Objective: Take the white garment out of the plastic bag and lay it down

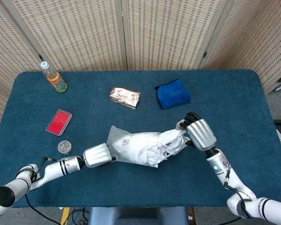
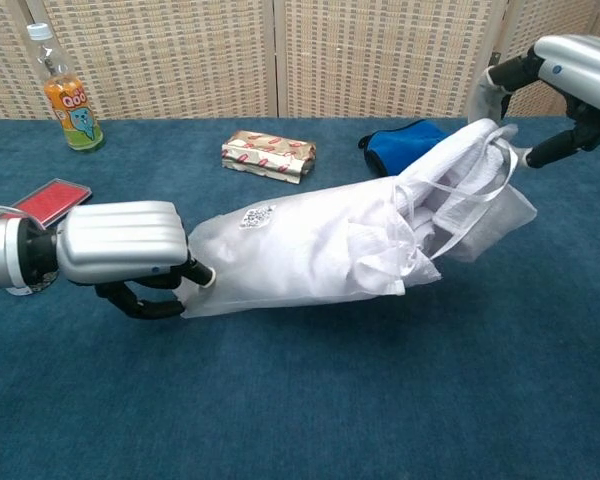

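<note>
A clear plastic bag [image 1: 129, 147] [image 2: 280, 250] lies stretched across the middle of the blue table, with a small code label on it. My left hand [image 1: 97, 155] [image 2: 130, 250] grips its closed end at the left. The white garment [image 1: 171, 141] [image 2: 450, 195] sticks out of the bag's open right end, with thin straps hanging loose. My right hand [image 1: 200, 133] [image 2: 570, 70] holds the garment's upper end, lifted a little off the table. Most of the garment still lies inside the bag.
Behind the bag lie a foil snack pack [image 1: 125, 97] [image 2: 268, 156] and a folded blue cloth [image 1: 173, 93] [image 2: 405, 140]. At the left stand a drink bottle [image 1: 53, 78] [image 2: 68, 95], a red card [image 1: 59, 122] [image 2: 45, 200] and a small round tin [image 1: 64, 147].
</note>
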